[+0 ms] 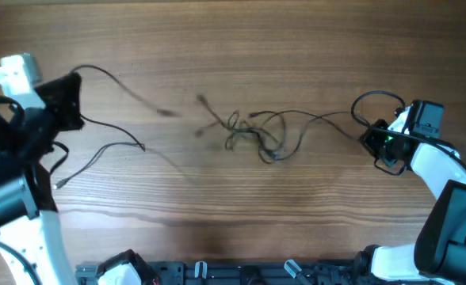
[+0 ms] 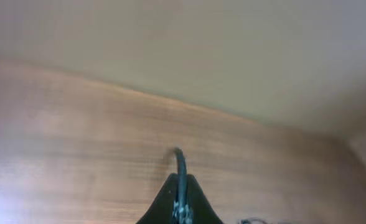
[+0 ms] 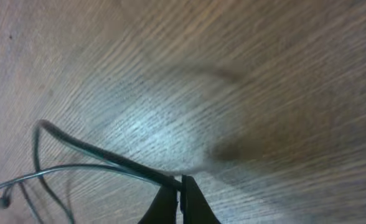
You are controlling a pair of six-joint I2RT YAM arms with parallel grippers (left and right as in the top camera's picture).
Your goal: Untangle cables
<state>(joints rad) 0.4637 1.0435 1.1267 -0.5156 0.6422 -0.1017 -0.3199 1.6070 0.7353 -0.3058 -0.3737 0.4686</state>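
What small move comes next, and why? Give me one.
Probably ease the right claw outward, away from the knot. It is shut on a cable that runs into that bunch, while the left claw pinches a second cable on the far side, so pulling apart should loosen it.

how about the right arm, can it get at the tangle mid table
Probably yes: only bare table lies between the right arm and the tangle. But its jaws are shut on a cable strand running into that tangle, so they must let go first.
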